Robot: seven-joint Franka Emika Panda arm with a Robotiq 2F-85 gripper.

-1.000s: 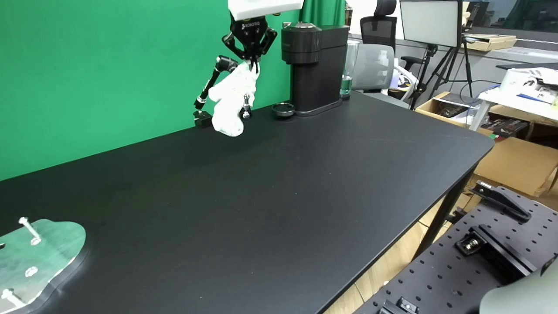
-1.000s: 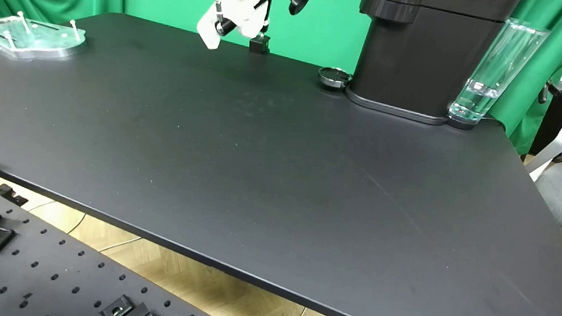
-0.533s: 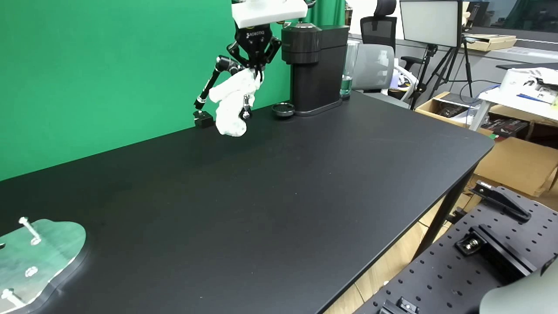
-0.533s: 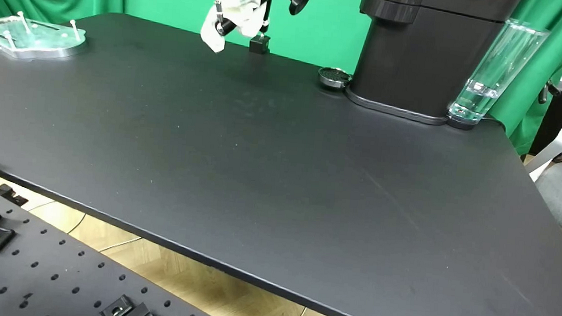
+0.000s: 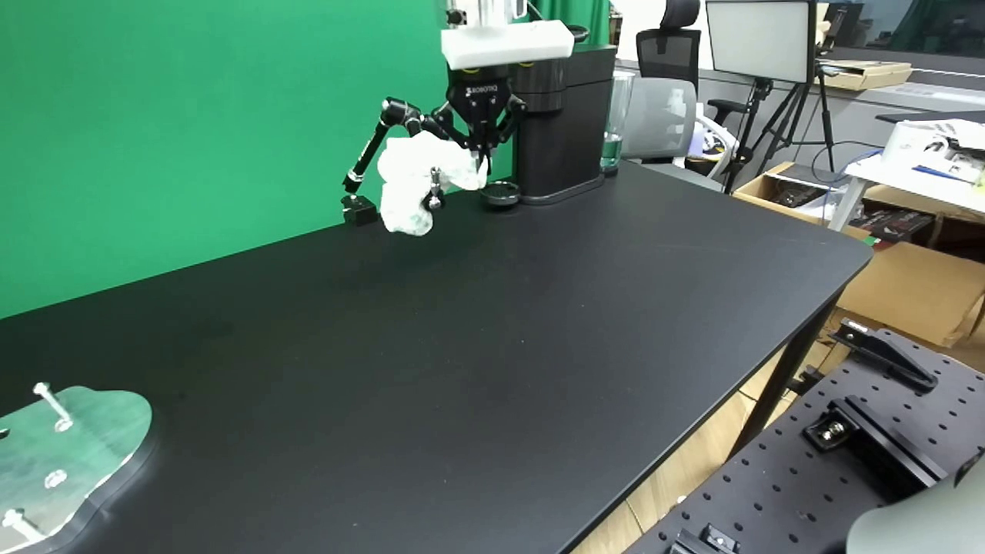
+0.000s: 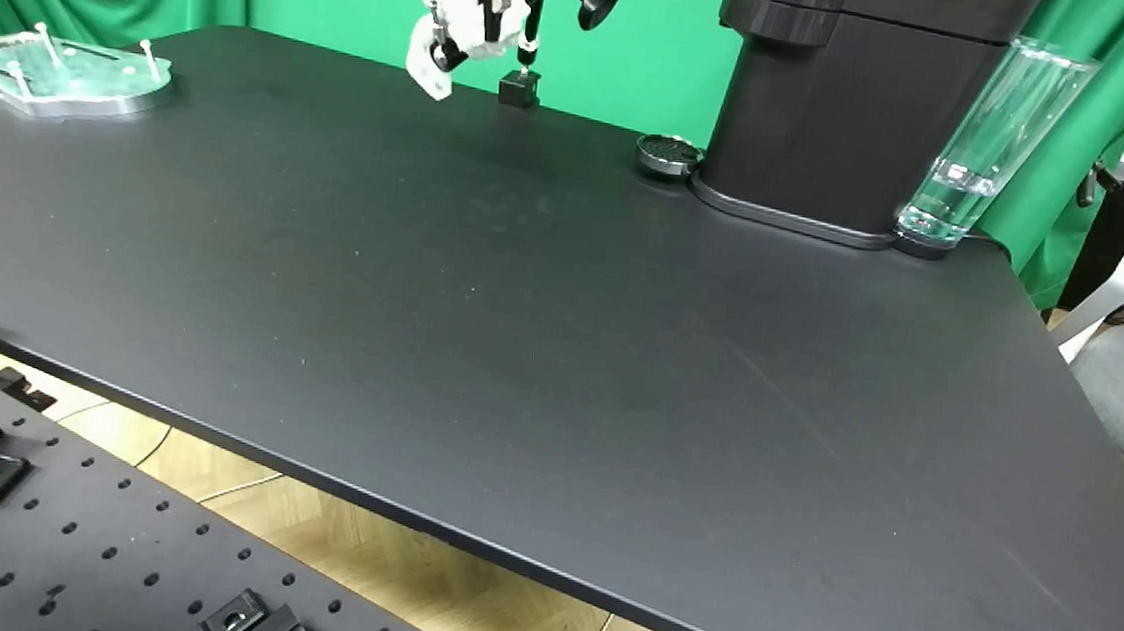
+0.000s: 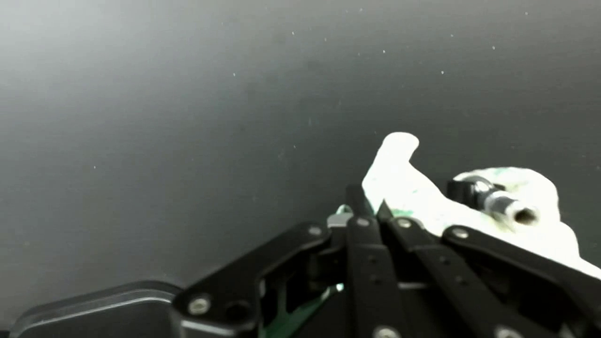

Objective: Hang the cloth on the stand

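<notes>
Sitting at the far left of the black table (image 5: 477, 362), a glossy greenish board (image 5: 108, 423) shows white pegs (image 5: 53, 406) standing up from it, well apart from the action. Along the back edge, in front of the green backdrop (image 5: 192, 131), rises the jointed black stand (image 5: 369, 152), its blocky foot at the table's rear. And now the white cloth (image 5: 404, 181), slung across the stand's arm! One lobe dangles down over the table, and in the wrist view a metal-ended rod (image 7: 501, 203) pokes out with white fabric on both sides of it. Right next to that is the gripper (image 5: 482, 159), pointing down, jaws drawn close together and pinching the cloth's right-hand end, so it's on the stand and in the jaws' hold at once. Next along the table, a small round dish (image 5: 500, 195) sits just beside the foot of a tall black appliance (image 5: 565, 138), which the gripper partly covers in an exterior view. Right beside that appliance stands a clear container (image 6: 997, 139) with liquid in its lower part. Farther right, beyond the table, I can see a grey chair (image 5: 658, 119), then a pale screen (image 5: 760, 38), and below them, near the corner, a perforated dark plate (image 5: 769, 481).
</notes>
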